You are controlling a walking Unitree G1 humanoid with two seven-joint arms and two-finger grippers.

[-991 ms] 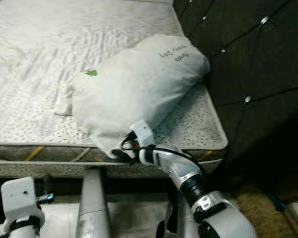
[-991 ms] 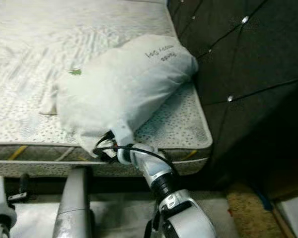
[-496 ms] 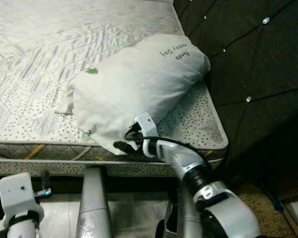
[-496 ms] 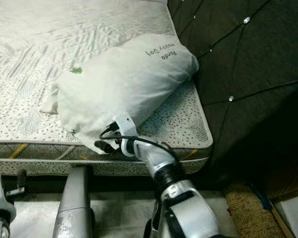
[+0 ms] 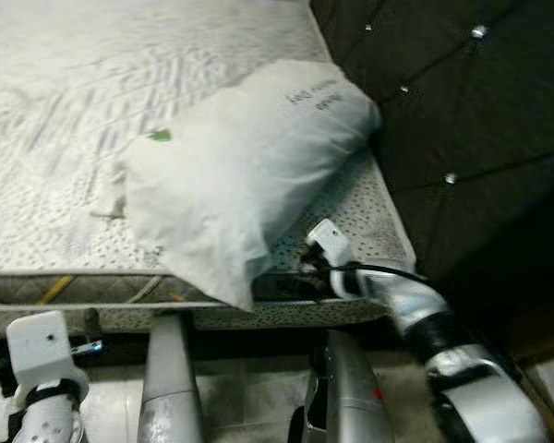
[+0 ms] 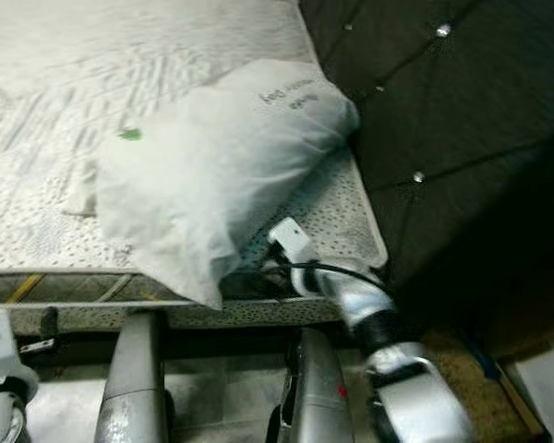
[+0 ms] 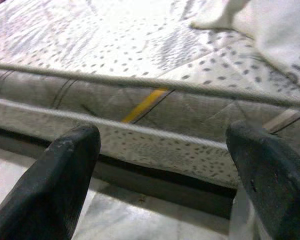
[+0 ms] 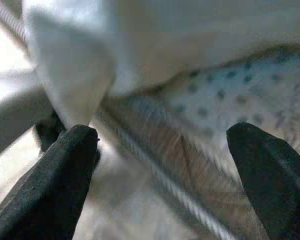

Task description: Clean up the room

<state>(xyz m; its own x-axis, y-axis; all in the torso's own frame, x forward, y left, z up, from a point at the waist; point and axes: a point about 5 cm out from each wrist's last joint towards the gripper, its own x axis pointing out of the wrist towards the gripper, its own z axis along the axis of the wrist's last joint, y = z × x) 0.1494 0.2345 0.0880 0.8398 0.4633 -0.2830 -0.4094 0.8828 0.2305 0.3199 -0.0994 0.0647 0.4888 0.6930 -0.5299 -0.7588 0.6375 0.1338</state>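
A white pillow (image 5: 249, 157) with dark handwriting and a small green mark lies on the mattress (image 5: 55, 120) near the headboard. Its lower corner hangs over the mattress's front edge. My right gripper (image 5: 279, 286) is at that front edge, just right of the hanging corner, pointing at it. In the right wrist view the right gripper (image 8: 162, 145) is open, with the pillow corner (image 8: 75, 75) ahead of its fingers and not held. My left gripper (image 7: 162, 145) is open and empty, low at the left, facing the mattress side.
A dark tufted headboard (image 5: 462, 92) stands along the right of the bed. The mattress's side band with a yellow stripe (image 7: 145, 105) is just ahead of the left gripper. Below it are pale floor tiles and a brown rug (image 6: 462, 369) at the right.
My right arm has swung to the right along the mattress edge, so its gripper has moved from on the pillow's corner to beside it. The view has shifted slightly.
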